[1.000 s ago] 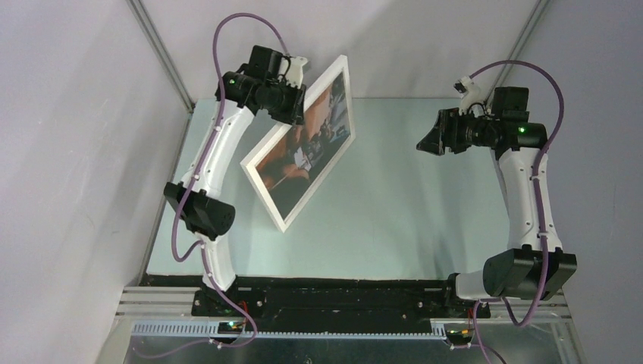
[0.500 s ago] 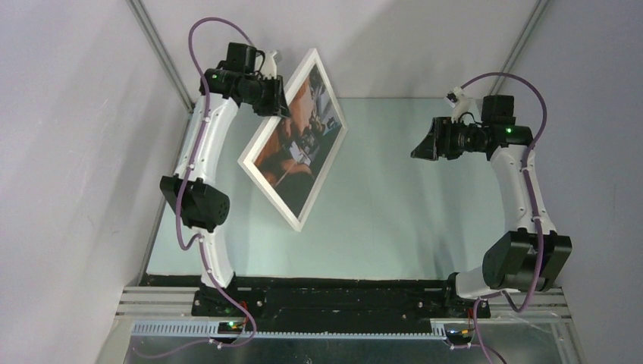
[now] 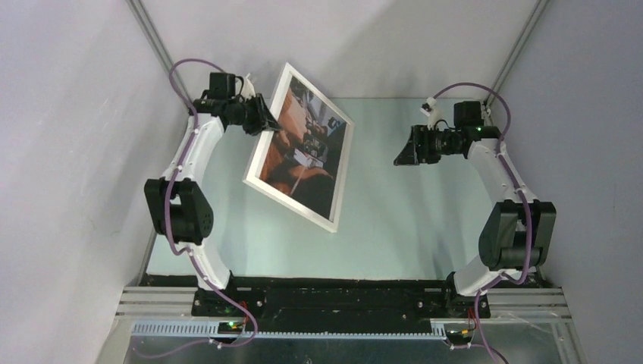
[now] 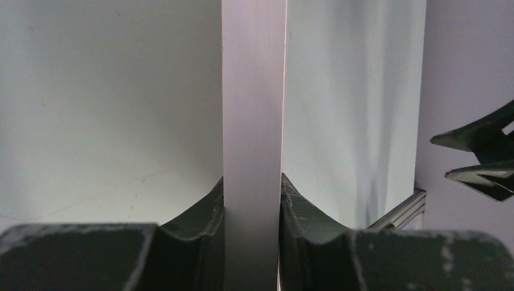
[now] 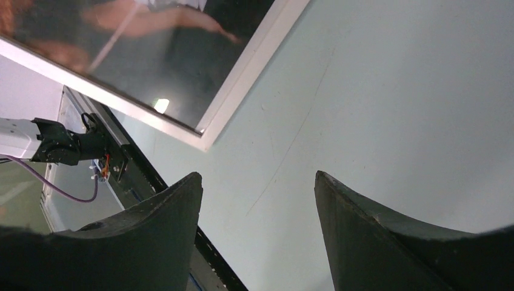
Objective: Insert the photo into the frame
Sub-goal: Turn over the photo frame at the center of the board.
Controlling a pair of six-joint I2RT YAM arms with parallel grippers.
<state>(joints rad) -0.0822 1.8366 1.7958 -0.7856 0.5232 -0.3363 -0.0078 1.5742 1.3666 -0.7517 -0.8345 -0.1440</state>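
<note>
The frame [image 3: 292, 205], white-edged, hangs tilted in the air over the table's left half. The photo [image 3: 303, 148], dark with orange-brown tones, shows inside its border. My left gripper [image 3: 267, 125] is shut on the frame's upper left edge. In the left wrist view the frame [image 4: 253, 91] stands edge-on between the fingers [image 4: 200, 212] of the left gripper [image 4: 252, 194]. My right gripper [image 3: 399, 148] is open and empty, apart from the frame on the right, its jaws facing it. The right wrist view shows the right gripper [image 5: 257, 182] wide apart, with the frame's corner [image 5: 242, 79] and photo [image 5: 151, 54] above.
The pale green table [image 3: 409, 220] lies below both arms. Metal posts [image 3: 163, 57] [image 3: 519, 49] stand at the back corners against grey walls. A black rail [image 3: 341, 292] runs along the near edge. My right gripper shows at the right of the left wrist view [image 4: 479, 157].
My left arm has swung down and left, turning the frame so its lower corner points to the near right. My right gripper has moved left toward the frame, still open.
</note>
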